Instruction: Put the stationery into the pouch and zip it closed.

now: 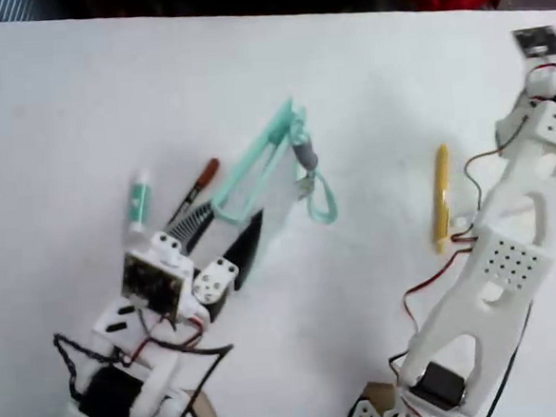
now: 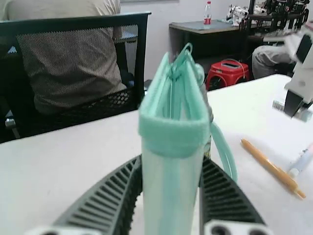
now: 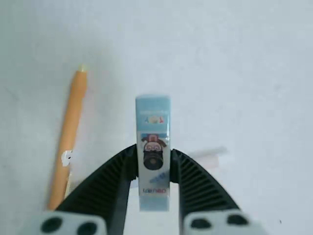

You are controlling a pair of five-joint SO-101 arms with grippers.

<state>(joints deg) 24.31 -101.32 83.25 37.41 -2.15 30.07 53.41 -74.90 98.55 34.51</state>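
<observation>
White bench (image 1: 61, 109): left hand (image 2: 171, 169) pinches the pouch (image 2: 172, 129), likely soft and floppy, by its end; right hand (image 3: 153, 161) clamps a rigid-looking eraser (image 3: 153, 125).

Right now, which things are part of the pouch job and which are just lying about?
Job: pouch, blue block, yellow pen, brown pen, teal-and-white tube.
Lying about: chair, red basket, bottle on the far desk.
</observation>
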